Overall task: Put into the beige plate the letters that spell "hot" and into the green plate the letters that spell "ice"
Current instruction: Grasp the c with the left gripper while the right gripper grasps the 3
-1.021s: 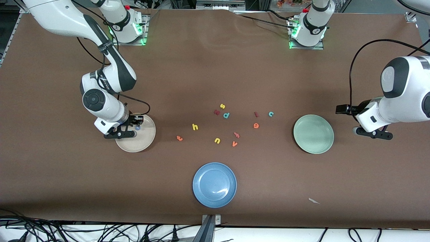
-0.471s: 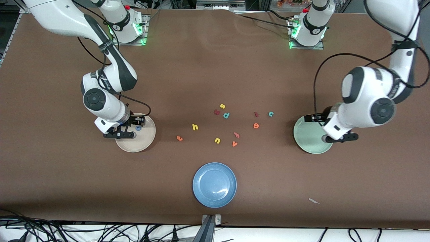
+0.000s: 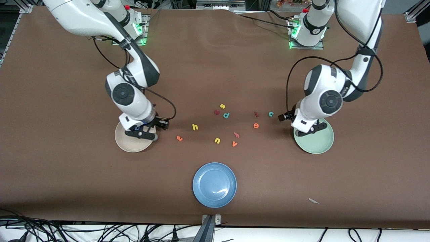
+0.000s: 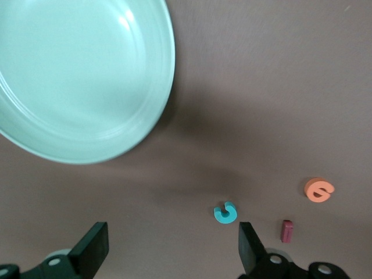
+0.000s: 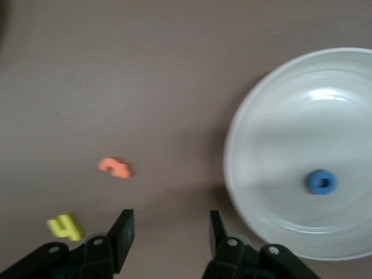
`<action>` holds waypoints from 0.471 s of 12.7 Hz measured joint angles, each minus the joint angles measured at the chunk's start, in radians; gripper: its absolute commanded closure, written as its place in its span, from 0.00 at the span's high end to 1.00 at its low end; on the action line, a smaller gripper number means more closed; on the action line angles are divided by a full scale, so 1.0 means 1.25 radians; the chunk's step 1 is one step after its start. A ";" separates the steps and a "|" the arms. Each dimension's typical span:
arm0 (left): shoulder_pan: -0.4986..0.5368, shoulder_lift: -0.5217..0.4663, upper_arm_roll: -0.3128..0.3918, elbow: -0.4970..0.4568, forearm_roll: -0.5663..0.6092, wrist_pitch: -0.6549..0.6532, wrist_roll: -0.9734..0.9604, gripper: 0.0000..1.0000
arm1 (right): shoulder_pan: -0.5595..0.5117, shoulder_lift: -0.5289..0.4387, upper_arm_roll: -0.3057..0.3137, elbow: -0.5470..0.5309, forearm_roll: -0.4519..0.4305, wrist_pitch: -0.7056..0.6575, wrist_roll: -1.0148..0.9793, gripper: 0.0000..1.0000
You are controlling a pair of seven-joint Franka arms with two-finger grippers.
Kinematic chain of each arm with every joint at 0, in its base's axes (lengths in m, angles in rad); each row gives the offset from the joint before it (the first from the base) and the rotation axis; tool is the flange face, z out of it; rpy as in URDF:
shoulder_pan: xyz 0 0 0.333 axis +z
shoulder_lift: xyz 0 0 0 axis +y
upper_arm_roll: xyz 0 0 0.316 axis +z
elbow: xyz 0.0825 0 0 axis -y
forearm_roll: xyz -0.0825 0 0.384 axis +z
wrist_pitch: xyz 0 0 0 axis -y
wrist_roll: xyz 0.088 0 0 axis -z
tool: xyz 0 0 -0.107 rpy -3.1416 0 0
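Left hand (image 3: 304, 128) released, right hand (image 3: 147, 129) released, brown table (image 3: 215, 67), cables along its edge.

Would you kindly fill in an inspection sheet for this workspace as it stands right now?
Surface: brown table, one pale scrap on it.
Job's things: blue o in beige plate; yellow h, orange t, red i, teal c, orange e on the table; green plate holds no letter.
Clutter: blue plate; loose letters s, p, u, v.
Grippers: right tool open over the beige plate's rim; left tool open over the green plate's rim.
Cables: bundle along the table's front edge.
Surroundings: arm bases and equipment at the table's back edge.
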State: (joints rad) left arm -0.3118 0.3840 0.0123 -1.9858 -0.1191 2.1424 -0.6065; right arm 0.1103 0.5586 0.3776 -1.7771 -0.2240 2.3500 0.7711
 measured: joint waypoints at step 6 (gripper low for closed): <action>-0.006 -0.041 -0.039 -0.174 0.000 0.217 -0.128 0.99 | 0.041 0.099 -0.005 0.103 -0.032 0.001 0.142 0.61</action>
State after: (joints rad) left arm -0.3193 0.3325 -0.0366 -2.2029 -0.1191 2.4135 -0.7660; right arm 0.1613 0.6818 0.3716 -1.6479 -0.2641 2.3508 0.9490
